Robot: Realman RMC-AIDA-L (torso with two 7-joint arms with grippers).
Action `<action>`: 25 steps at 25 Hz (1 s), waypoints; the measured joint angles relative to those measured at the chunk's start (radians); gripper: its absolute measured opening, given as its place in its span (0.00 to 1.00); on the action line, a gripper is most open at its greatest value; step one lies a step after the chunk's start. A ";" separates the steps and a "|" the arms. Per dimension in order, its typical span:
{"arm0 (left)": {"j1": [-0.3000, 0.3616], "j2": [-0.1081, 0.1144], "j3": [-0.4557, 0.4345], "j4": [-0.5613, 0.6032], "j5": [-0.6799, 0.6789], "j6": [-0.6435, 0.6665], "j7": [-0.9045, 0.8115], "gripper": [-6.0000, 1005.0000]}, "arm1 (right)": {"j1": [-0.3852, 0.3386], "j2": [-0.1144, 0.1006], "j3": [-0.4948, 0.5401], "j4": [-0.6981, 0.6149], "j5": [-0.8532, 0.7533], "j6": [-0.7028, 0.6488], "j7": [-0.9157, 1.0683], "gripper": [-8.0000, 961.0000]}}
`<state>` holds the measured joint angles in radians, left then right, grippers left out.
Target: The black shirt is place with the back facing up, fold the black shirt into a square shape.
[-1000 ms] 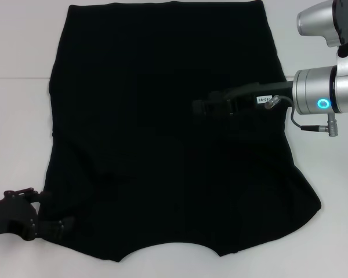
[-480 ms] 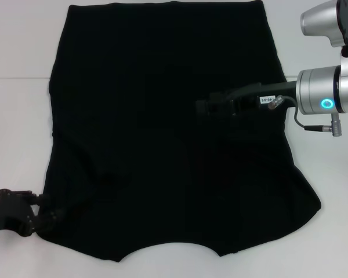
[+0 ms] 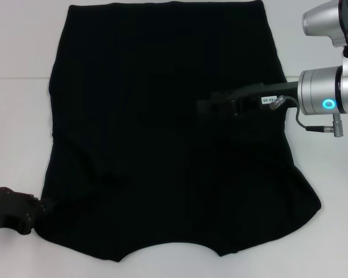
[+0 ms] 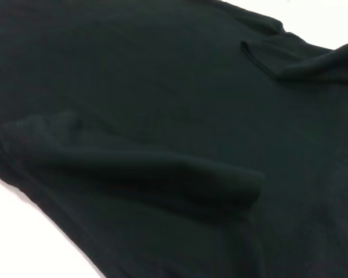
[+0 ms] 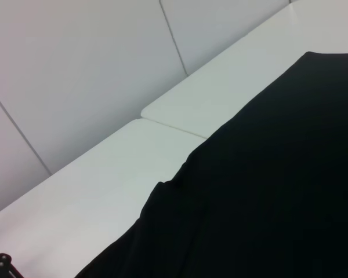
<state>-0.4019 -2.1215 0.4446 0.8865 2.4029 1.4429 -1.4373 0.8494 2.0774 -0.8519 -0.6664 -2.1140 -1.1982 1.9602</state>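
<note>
The black shirt [image 3: 162,150] lies spread flat on the white table [image 3: 17,133], plain side up, with its neck edge nearest me. My left gripper [image 3: 39,207] is low at the shirt's near left corner, right at the fabric's edge. Its wrist view is filled with rumpled black shirt [image 4: 162,116] and a raised fold. My right gripper [image 3: 204,107] hovers over the shirt right of its middle, pointing left. In the right wrist view the black shirt [image 5: 278,174] lies on the table.
A seam [image 3: 17,78] runs across the white table at the far left. Bare table [image 3: 336,191] lies on both sides of the shirt. Grey wall panels [image 5: 75,69] stand beyond the table's far edge.
My left gripper has drawn back to the left, from over the shirt's near left corner to its edge. The right gripper has shifted slightly right.
</note>
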 joint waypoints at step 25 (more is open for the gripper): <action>-0.007 -0.003 -0.007 0.010 -0.030 0.083 -0.037 0.03 | -0.252 -0.102 0.137 -0.056 0.006 -0.242 0.031 0.59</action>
<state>-0.4086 -2.1241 0.4371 0.8968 2.3727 1.5257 -1.4746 0.5975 1.9758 -0.7145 -0.7229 -2.1077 -1.4404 1.9908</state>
